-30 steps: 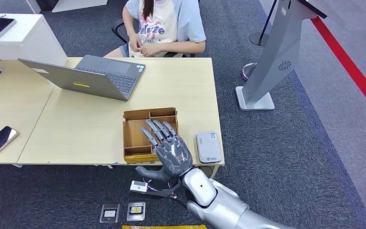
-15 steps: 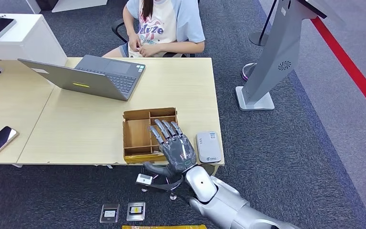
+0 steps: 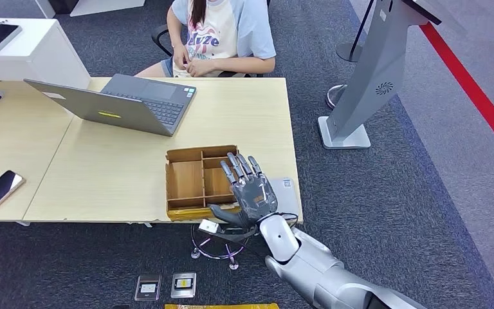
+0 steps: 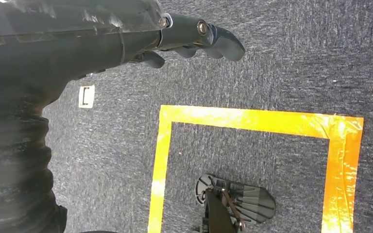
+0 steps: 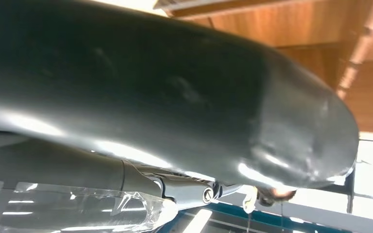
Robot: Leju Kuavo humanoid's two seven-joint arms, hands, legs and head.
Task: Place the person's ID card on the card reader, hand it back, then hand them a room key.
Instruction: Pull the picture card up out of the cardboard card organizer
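Right hand (image 3: 252, 194): lower centre of the head view, raised, fingers spread, holding nothing, above the near worktop (image 3: 128, 161) edge and partly covering the card reader (image 3: 288, 196). Left hand (image 4: 194, 41): fingers curled inward, empty, hanging over the carpet. Cardboard divided tray (image 3: 193, 180): left of the right hand. Laptop (image 3: 122, 102): upper left. Person (image 3: 222, 35): seated, top centre. No card discernible.

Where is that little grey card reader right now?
In the head view, the card reader lies at the table's near right corner, beside the cardboard box, partly hidden behind the right hand.
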